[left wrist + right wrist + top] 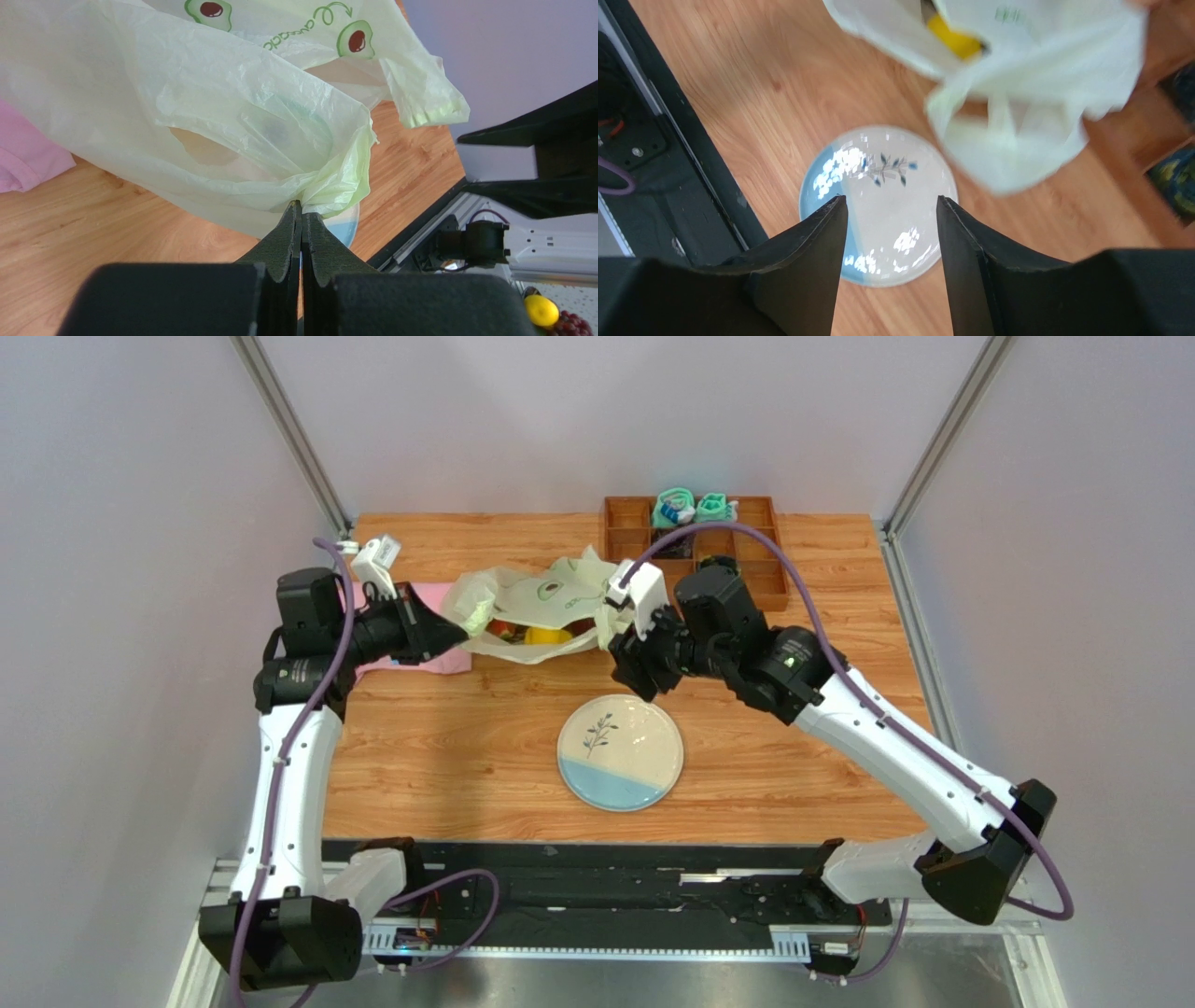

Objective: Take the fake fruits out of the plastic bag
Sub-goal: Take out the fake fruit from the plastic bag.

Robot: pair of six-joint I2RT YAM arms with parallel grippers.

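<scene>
left gripper [302, 208]: shut tight on a gathered fold of the bag [210, 105]. In its wrist view I see the film bunched right at the fingertips, with no gap between the jaws.
left arm: comes in from the left. The gripper lies over the cloth [446, 661] with its tip at the bag's left end.
right gripper [891, 201]: open, fingers apart, nothing between them. Through the gap I see only the plate [878, 175], lower down.
right arm: from the top view its gripper sits just off the bag's right end, between bag and plate. I can't tell if it touches the film.
bag: on the far half of the table [463, 742], between the two grippers and near the tray [694, 532]. It's pale yellow-green, crumpled, with an avocado print. It's blurred in the right wrist view.
fruits [540, 633]: inside the bag. I make out yellow and red at its near edge from above, and one yellow piece in the right wrist view. I can't tell the count.
plate: white and pale blue with a sprig print, flat on the table, nearer to me than the bag and apart from it.
tray: brown wood with compartments, at the far edge right of centre. There are teal items in its far compartments.
cloth: pink, left of the bag, partly under the left gripper.
</scene>
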